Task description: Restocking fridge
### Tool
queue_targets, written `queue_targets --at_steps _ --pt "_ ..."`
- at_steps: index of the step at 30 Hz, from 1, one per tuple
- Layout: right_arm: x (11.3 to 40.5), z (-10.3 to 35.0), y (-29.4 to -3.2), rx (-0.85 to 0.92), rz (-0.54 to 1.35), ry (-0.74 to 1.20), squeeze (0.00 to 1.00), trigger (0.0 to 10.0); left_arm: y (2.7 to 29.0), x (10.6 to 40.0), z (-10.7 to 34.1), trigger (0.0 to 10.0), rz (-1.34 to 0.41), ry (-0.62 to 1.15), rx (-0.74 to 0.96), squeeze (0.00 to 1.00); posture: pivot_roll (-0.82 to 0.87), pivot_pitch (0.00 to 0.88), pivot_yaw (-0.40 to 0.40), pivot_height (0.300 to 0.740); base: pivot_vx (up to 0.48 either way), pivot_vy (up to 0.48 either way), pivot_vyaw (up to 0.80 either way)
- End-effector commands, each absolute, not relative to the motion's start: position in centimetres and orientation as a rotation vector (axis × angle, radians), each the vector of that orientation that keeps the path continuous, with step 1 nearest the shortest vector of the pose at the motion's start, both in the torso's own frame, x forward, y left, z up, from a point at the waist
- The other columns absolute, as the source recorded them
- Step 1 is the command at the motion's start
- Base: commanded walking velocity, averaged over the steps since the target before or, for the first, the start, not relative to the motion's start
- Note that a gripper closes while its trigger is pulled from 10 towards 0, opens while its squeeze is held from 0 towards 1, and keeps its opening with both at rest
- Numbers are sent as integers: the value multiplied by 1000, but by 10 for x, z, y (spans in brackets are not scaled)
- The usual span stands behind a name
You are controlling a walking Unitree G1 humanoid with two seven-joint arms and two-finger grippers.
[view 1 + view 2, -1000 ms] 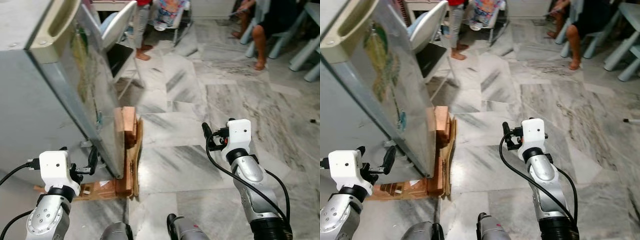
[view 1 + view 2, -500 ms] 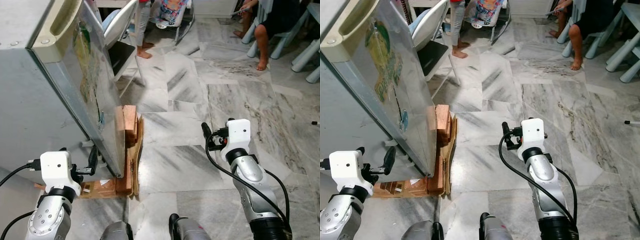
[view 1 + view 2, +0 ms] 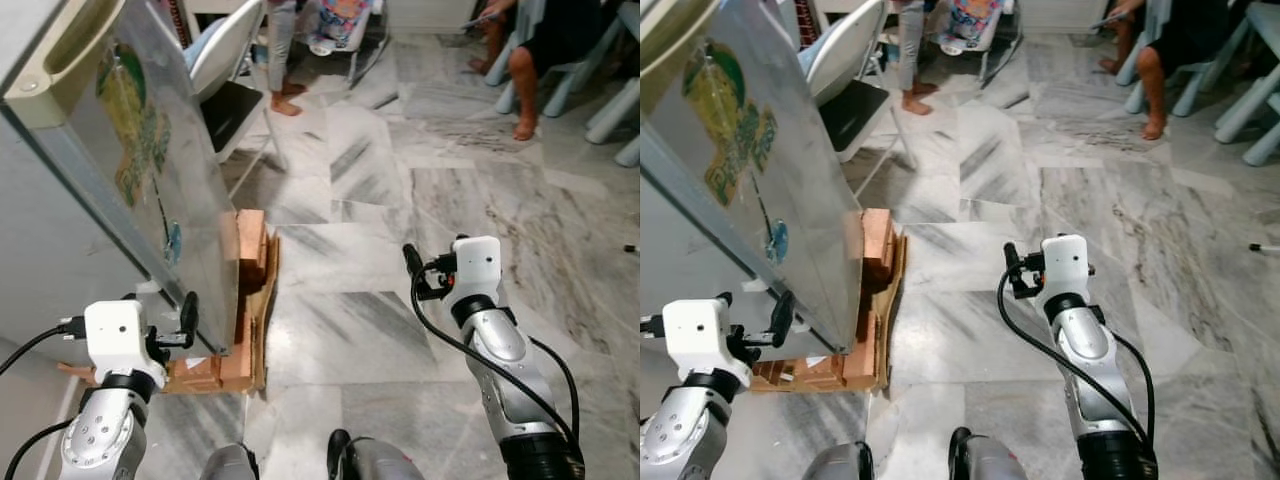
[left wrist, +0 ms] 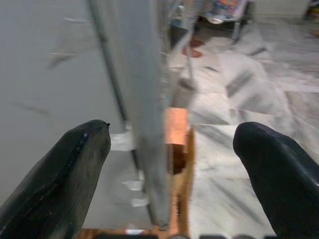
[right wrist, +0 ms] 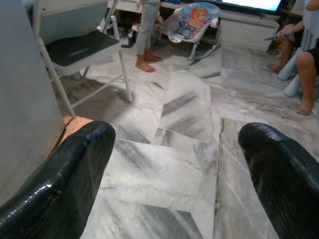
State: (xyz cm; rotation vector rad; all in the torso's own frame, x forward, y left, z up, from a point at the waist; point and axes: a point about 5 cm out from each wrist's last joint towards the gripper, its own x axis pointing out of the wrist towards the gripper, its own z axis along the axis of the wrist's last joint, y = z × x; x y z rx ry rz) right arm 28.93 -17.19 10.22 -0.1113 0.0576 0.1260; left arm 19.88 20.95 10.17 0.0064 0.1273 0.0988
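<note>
Left eye view puts the fridge (image 3: pixel 150 190) ahead on my left, its silver door (image 3: pixel 760 190) with a green sticker (image 3: pixel 725 130) shut. My left gripper (image 4: pixel 167 164) sits low by the door's bottom corner, jaws open wide, and in the left wrist view the door's edge stands between the two fingers (image 4: pixel 65 174) without touching either. The fridge rests on a wooden pallet (image 3: pixel 245 330) on the marble floor (image 3: pixel 400 230). My right gripper (image 3: pixel 1012 270) hangs over bare floor, well apart from the fridge, jaws spread and empty. Beyond, a folding chair (image 5: pixel 75 45) stands beside the fridge, and a person's bare feet (image 5: pixel 144 62) show near it.
</note>
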Motion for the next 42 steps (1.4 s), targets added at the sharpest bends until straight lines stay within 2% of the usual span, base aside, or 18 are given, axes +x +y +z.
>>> queue_targets --at_steps 1,11,15,19,25,29,34,42 --pt "289 102 -172 -118 131 62 0 10000 217 198 97 10000 151 143 9 0 33 151 -8 740 0 0 0" --pt "289 102 -171 -119 132 63 0 10000 213 214 96 10000 130 138 -26 0 28 150 -10 740 0 0 0" --pt "289 102 -170 -125 136 68 0 10000 209 230 95 10000 81 136 -82 0 16 157 -15 740 0 0 0" --pt "287 98 -172 -142 142 97 0 10000 209 248 96 10000 57 127 -63 0 0 160 -16 740 0 0 0" --pt "282 94 -175 -153 146 116 0 10000 215 258 96 10000 56 123 -60 0 -19 163 -12 740 0 0 0" --pt "275 86 -181 -167 155 174 0 10000 217 269 99 10000 46 109 -60 0 -41 165 -7 740 0 0 0" --pt "257 63 -189 -228 189 311 0 10000 204 278 102 10000 -33 102 -60 0 -47 167 -1 740 0 0 0" --pt "251 55 -194 -244 202 375 0 10000 199 285 103 10000 -67 94 -38 0 -53 170 3 740 0 0 0"
